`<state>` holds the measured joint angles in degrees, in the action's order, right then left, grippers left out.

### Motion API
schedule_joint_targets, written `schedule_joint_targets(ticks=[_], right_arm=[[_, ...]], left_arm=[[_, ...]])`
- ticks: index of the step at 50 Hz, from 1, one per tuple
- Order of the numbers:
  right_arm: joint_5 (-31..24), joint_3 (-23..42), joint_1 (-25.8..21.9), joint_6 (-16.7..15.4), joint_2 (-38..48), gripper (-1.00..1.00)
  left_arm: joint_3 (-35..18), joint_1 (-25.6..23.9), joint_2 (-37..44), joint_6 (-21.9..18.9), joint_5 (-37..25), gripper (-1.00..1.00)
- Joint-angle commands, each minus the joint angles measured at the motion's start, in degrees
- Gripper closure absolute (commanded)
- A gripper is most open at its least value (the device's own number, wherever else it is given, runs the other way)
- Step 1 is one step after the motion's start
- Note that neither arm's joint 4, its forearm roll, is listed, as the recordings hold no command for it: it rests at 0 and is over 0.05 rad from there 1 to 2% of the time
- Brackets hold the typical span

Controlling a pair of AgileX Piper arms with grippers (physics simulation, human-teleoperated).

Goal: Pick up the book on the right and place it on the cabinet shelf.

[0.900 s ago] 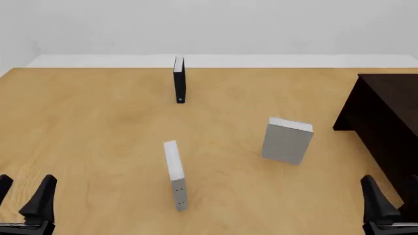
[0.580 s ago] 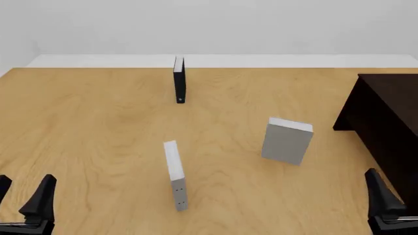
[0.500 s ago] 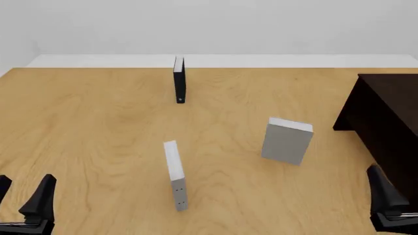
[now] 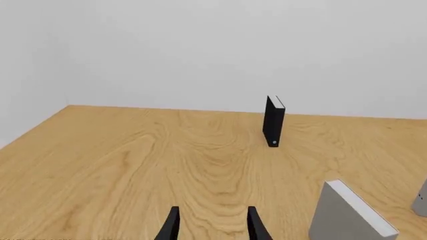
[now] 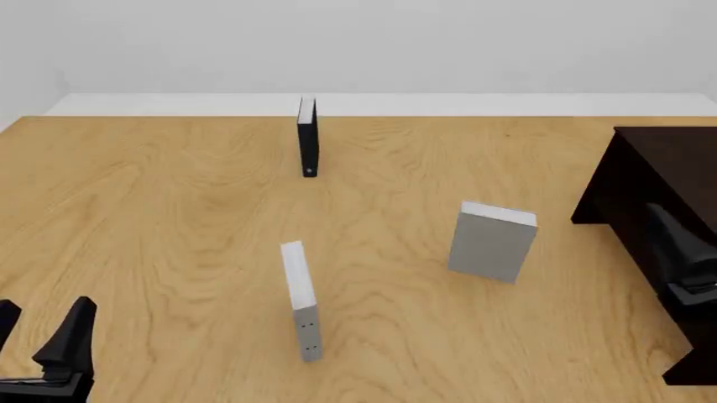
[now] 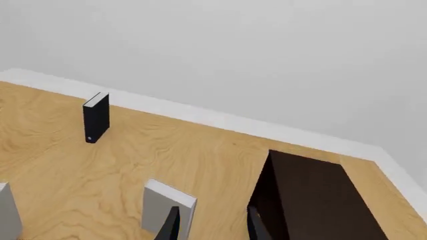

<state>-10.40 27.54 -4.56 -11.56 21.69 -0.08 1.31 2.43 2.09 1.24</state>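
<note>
The grey book (image 5: pixel 492 243) stands upright right of centre on the tabletop (image 5: pixel 168 218), apart from the dark cabinet (image 5: pixel 661 189) at the right edge. The wrist views show both tips: left end effector (image 4: pixel 211 223) and right end effector (image 6: pixel 211 223) are open, holding nothing. A black book (image 5: pixel 308 137) stands upper centre; a thin grey-white book (image 5: pixel 300 300) lower centre.

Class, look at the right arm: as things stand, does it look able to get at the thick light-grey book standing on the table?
Probably yes. The right gripper is open, raised in front of the cabinet, and bare table lies between it and the book. The thin grey-white book and black book stand well off to the side.
</note>
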Motion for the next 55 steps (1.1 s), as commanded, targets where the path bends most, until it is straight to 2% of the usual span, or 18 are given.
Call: schedule_joint_targets(ticks=[1, 7, 14, 24, 26, 29, 37, 41, 44, 45, 48, 55], right_arm=[[-5.26, 11.65, -1.69, -4.08, 8.67, -1.00], [-9.28, 20.00, -3.77, -8.29, 13.48, -1.00], [-12.98, 27.41, -5.20, -12.45, 18.20, -1.00], [-19.92, 36.28, -7.09, -20.73, 24.91, -1.00], [-21.16, 38.86, -7.01, -20.23, 25.83, -1.00], [-23.40, 41.35, -7.73, -23.24, 27.58, -1.00], [-28.42, 48.68, -8.20, -25.61, 32.04, -1.00], [-30.94, 51.13, -9.31, -25.69, 34.11, -1.00], [-32.37, 53.01, -10.27, -24.55, 35.41, -1.00], [-33.04, 52.80, -9.99, -26.24, 36.21, -1.00], [-34.73, 55.04, -10.63, -25.95, 37.69, -1.00], [-39.64, 60.67, -10.60, -27.85, 41.75, -1.00]], left_arm=[[0.02, 0.28, 0.78, 0.56, 0.49, -1.00], [0.01, 0.28, 0.44, 0.77, 0.25, -1.00], [0.01, 0.23, 0.62, 0.81, 0.34, -1.00], [0.00, 0.07, 0.24, 0.70, -0.12, -1.00], [0.00, 0.12, 0.05, 0.79, -0.37, -1.00], [0.00, 0.13, -0.52, 0.85, -0.90, -1.00], [0.01, -0.05, -0.75, 0.72, -1.40, -1.00], [0.01, -0.09, -0.90, 0.66, -1.52, -1.00], [0.01, -0.14, -0.82, 0.64, -1.52, -1.00], [0.01, -0.16, -0.91, 0.59, -1.62, -1.00], [0.00, -0.22, -0.95, 0.41, -1.70, -1.00], [0.00, -0.29, -0.47, 0.34, -1.28, -1.00]])
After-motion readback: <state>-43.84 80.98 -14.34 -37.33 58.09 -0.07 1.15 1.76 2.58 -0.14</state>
